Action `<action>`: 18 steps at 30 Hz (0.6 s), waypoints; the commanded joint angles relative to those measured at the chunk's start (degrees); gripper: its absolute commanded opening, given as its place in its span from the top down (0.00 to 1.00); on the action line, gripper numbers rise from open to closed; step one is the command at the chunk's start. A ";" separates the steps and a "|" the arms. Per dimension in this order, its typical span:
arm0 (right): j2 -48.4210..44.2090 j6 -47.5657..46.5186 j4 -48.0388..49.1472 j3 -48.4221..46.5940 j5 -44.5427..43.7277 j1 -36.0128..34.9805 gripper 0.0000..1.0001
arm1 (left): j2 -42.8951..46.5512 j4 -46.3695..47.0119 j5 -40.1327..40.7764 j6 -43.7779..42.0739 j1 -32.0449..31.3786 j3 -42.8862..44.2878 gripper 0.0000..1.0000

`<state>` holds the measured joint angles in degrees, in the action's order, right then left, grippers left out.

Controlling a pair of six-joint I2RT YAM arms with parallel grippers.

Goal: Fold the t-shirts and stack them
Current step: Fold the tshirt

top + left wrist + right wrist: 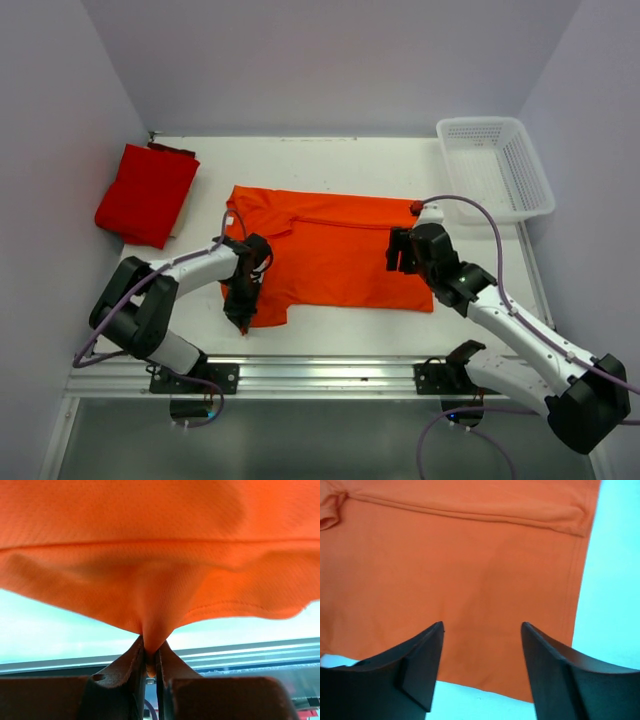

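Jaws on the left gripper [151,655] are pinched tight on a bunch of the orange t-shirt [340,250], at its near-left corner below the sleeve. Left wrist view shows the cloth pulled down into the fingers [125,680], with the hem around it raised off the table [330,160]. Right gripper [482,626] jaws stand wide apart, gripping nothing, hovering over the shirt's right part close to its side edge. Orange shirt lies spread out mid-table, with a folded-over strip running along its far edge. Red t-shirt [147,193] sits folded up at the far-left corner of the table, apart from the orange one. White mesh basket [530,180] sits at the far-right corner, clear of both shirts
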<state>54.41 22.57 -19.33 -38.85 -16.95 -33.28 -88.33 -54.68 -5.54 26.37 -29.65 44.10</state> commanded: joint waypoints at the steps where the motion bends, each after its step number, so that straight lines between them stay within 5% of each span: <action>1: 1.74 3.95 -4.90 -0.78 -7.55 -0.12 0.30 | 5.00 0.71 -0.26 0.26 0.12 0.28 0.85; 7: 10.78 18.02 -13.80 -1.50 -15.83 -0.12 0.11 | 10.80 -2.80 0.70 0.79 -0.67 2.39 0.85; 13: 9.32 36.03 -18.71 4.04 -23.11 0.05 0.12 | 14.77 -4.30 0.88 0.35 -1.11 3.98 0.86; 18: 4.83 54.47 -35.56 3.17 -31.73 0.05 0.17 | 16.52 -4.30 0.44 -0.88 -1.55 5.65 0.86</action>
<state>62.22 60.31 -42.96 -34.70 -38.81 -33.32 -73.67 -57.93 -4.89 26.37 -30.61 47.05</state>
